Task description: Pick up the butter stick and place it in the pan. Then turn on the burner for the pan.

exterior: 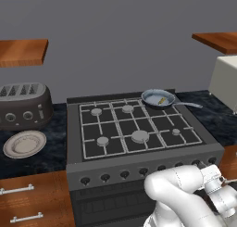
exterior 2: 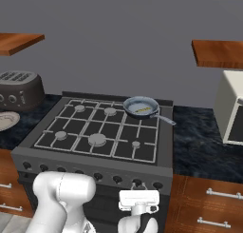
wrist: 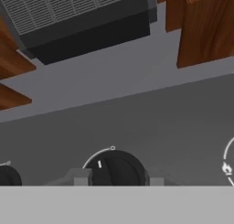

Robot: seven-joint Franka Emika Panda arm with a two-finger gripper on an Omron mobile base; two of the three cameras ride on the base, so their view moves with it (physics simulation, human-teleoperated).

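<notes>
Butter stick [exterior: 161, 100] lies inside the pan [exterior: 158, 98] on the stove's [exterior 2: 102, 132] back burner, upper right of centre in the left base view. At the hand view's bottom, the claw [wrist: 118, 178] grips a dark stove knob [wrist: 114, 169].

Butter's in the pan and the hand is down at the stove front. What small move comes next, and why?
Probably turn the knob that sits between the fingertips. The butter stick already lies in the pan on the back right burner, and in the hand view the gripper flanks that knob on both sides. I cannot confirm from here that this knob serves the pan's burner.
</notes>
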